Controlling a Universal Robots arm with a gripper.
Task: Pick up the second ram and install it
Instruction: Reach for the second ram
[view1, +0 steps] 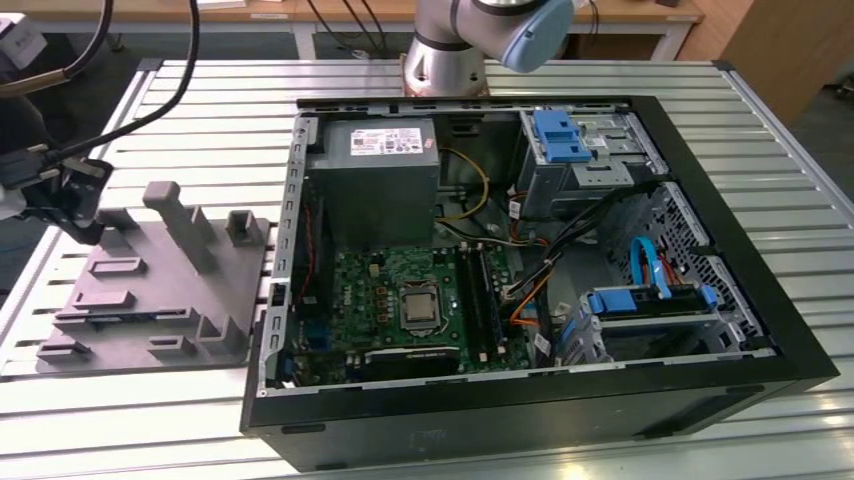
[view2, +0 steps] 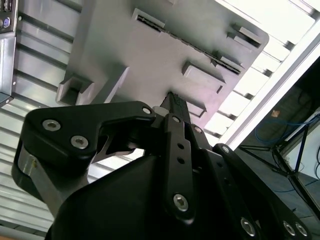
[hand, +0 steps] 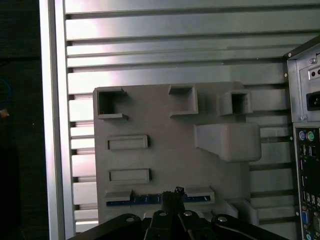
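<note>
The second ram (hand: 145, 199) is a thin dark-and-blue stick lying edge-up in a slot near one edge of the grey plastic tray (hand: 170, 150). In the second wrist view the second ram (view2: 200, 47) runs as a dark line across the tray (view2: 125, 55). My gripper (hand: 173, 192) hangs above the tray, its tips lined up over the stick's middle. The fingers stand together with no gap and nothing between them. In the exterior view the gripper (view1: 80, 228) is at the far left, over the tray (view1: 174, 290) and clear of it.
An open computer case (view1: 534, 400) fills the exterior view's middle and right, with the motherboard (view1: 400, 300) and its memory slots (view1: 478, 290) inside. The tray carries several raised blocks (view1: 174, 215). A slatted metal table (view1: 200, 90) lies under everything, and its edge rail (hand: 52, 125) runs beside the tray.
</note>
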